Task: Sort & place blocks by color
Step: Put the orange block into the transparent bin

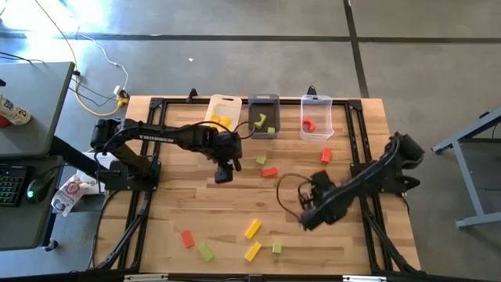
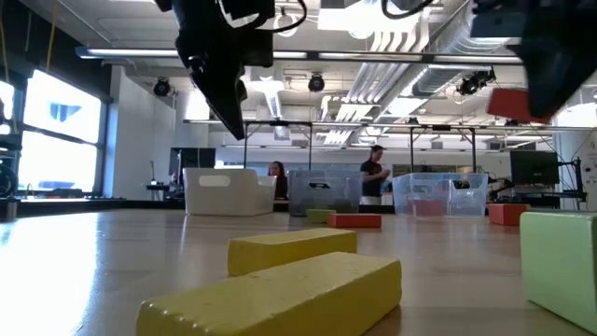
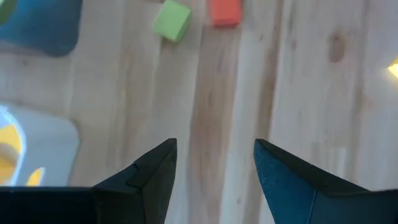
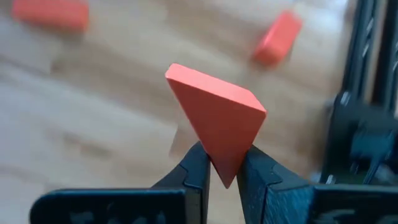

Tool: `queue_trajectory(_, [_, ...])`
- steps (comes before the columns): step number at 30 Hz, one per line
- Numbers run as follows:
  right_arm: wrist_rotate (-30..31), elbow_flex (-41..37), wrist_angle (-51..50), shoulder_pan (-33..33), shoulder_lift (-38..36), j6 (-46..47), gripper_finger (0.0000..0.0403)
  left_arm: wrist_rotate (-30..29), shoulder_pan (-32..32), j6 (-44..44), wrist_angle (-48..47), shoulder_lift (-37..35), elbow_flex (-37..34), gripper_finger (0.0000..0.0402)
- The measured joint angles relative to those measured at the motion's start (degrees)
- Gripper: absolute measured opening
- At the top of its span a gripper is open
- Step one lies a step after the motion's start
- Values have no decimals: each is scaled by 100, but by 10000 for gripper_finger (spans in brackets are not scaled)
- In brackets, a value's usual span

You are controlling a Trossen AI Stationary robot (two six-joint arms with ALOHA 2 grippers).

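Observation:
My right gripper (image 4: pixel 222 171) is shut on a red wedge block (image 4: pixel 214 115) and hangs above the table's right half (image 1: pixel 309 219); the low view shows the block (image 2: pixel 510 103) well off the table. My left gripper (image 3: pixel 214 155) stands open over bare wood in the table's middle (image 1: pixel 225 174), a little to the left of a green block (image 3: pixel 172 20) and a red block (image 3: pixel 224 11). Another red block (image 1: pixel 326 156) lies near the clear bin. Several yellow, green and red blocks lie flat near the front edge (image 1: pixel 252 228). My right gripper pinches the red wedge by its narrow pointed end (image 4: pixel 225 163) between the two fingertips. The wide end juts out beyond the fingers. The fingers slant downward, and the block is lifted clear of the table.
Three bins stand in a row along the far edge: a white one (image 1: pixel 223 112) with yellow blocks, a grey one (image 1: pixel 264 116) with green blocks and a clear one (image 1: pixel 316 117) with a red block. A dark cable loop (image 1: pixel 288 192) hangs by my right arm.

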Motion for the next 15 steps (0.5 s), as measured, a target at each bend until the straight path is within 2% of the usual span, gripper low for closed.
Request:
queue_trajectory(8, [1006, 0, -217, -1255, -665, -1370, 41, -190, -11, 158, -185, -133, 1, 200])
queue_trajectory(15, [1390, 0, -211, -2394, -1054, -2654, 41, -167, -22, 9, -66, -159, -200, 200])
